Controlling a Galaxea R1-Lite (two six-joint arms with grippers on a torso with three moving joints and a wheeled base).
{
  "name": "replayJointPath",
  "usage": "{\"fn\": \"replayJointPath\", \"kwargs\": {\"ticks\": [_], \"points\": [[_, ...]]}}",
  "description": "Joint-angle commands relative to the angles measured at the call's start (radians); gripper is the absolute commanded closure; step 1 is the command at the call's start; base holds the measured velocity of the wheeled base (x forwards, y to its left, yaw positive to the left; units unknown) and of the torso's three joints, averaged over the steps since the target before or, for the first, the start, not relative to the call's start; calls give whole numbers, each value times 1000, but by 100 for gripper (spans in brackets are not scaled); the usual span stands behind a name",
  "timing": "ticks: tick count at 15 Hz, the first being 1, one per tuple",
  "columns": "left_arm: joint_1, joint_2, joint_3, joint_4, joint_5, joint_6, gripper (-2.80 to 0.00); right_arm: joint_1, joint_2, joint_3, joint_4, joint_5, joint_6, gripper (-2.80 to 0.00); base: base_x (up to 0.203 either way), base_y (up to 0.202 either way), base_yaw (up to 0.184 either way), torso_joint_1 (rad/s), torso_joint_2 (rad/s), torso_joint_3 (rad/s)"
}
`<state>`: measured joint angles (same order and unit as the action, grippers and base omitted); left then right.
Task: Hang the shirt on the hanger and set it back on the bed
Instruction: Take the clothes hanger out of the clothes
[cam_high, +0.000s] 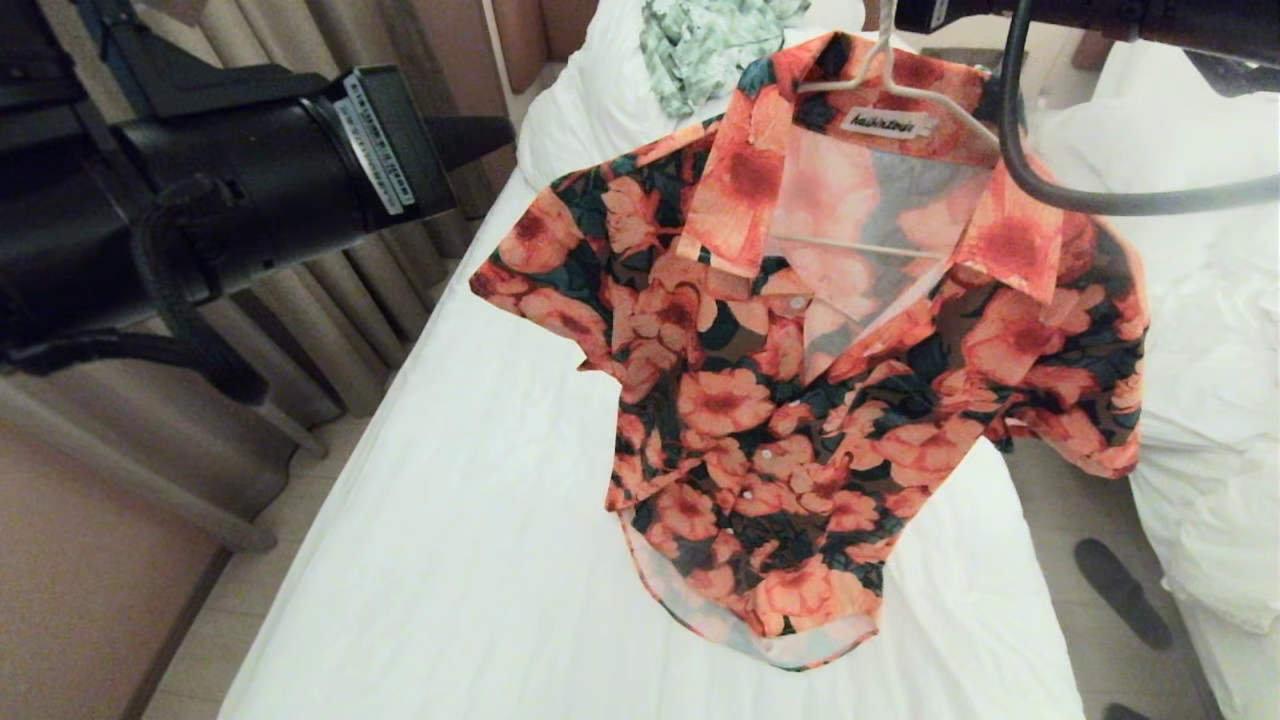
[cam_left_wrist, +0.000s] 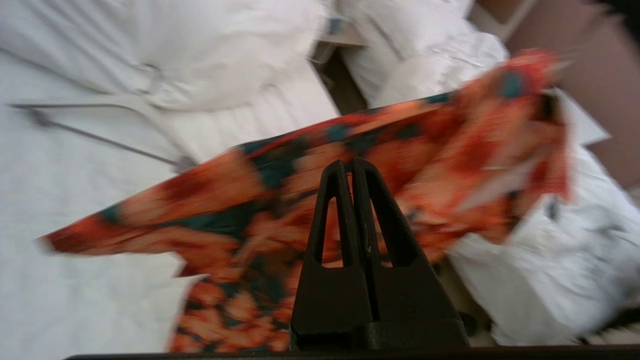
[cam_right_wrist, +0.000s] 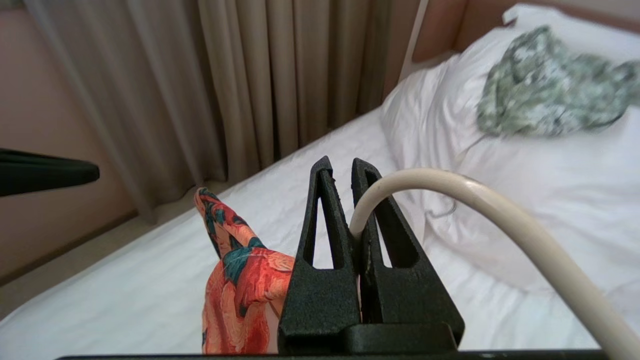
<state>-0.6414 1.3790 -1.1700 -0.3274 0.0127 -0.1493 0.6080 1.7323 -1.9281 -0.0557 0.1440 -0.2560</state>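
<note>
The flowered shirt (cam_high: 800, 400) hangs on the cream-white wire hanger (cam_high: 900, 95), whose frame shows through the open collar. It is held up over the white bed (cam_high: 450, 550). My right gripper (cam_right_wrist: 342, 166) is shut on the hanger's hook (cam_right_wrist: 450, 187), with a fold of the shirt (cam_right_wrist: 240, 280) just below it. In the head view that gripper is out of frame at the top. My left gripper (cam_left_wrist: 346, 164) is shut with nothing in it, pointing at the shirt's side (cam_left_wrist: 225, 200) without touching it.
A green-and-white garment (cam_high: 710, 40) lies on the pillow (cam_right_wrist: 500, 165). A thicker white hanger with a grey bar (cam_left_wrist: 100, 107) lies on the sheet. The second bed with a rumpled duvet (cam_high: 1220, 350) stands to the right, a dark slipper (cam_high: 1120, 590) in the gap. Curtains (cam_high: 400, 280) hang left.
</note>
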Motion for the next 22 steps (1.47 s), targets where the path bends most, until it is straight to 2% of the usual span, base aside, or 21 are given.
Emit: {"fn": "replayJointPath", "kwargs": {"ticks": [1,3,4,6,9,10,11,17,22], "points": [[-93,34,-1,-3,35,-9,0,9,2,31,-2,-3,-1,0,0,0,0,0,0,0],[-170,84,-7,-38,119,-25,0,32,7,55,-3,-29,18,0,0,0,0,0,0,0],[-186,114,-5,-86,155,-27,0,37,7,54,-3,-29,40,0,0,0,0,0,0,0],[-200,171,11,-178,178,-27,0,47,9,52,-3,-32,64,0,0,0,0,0,0,0],[-229,217,36,-215,188,-27,0,47,9,55,-3,-34,85,0,0,0,0,0,0,0],[-232,214,36,-236,212,-24,-280,46,9,55,-3,-34,86,0,0,0,0,0,0,0],[-239,205,35,-252,233,-21,-280,42,9,57,-3,-35,86,0,0,0,0,0,0,0],[-278,212,53,-254,237,-18,-280,38,23,57,-3,-35,87,0,0,0,0,0,0,0],[-271,330,55,-267,236,-12,-280,41,20,74,-4,-34,92,0,0,0,0,0,0,0]]}}
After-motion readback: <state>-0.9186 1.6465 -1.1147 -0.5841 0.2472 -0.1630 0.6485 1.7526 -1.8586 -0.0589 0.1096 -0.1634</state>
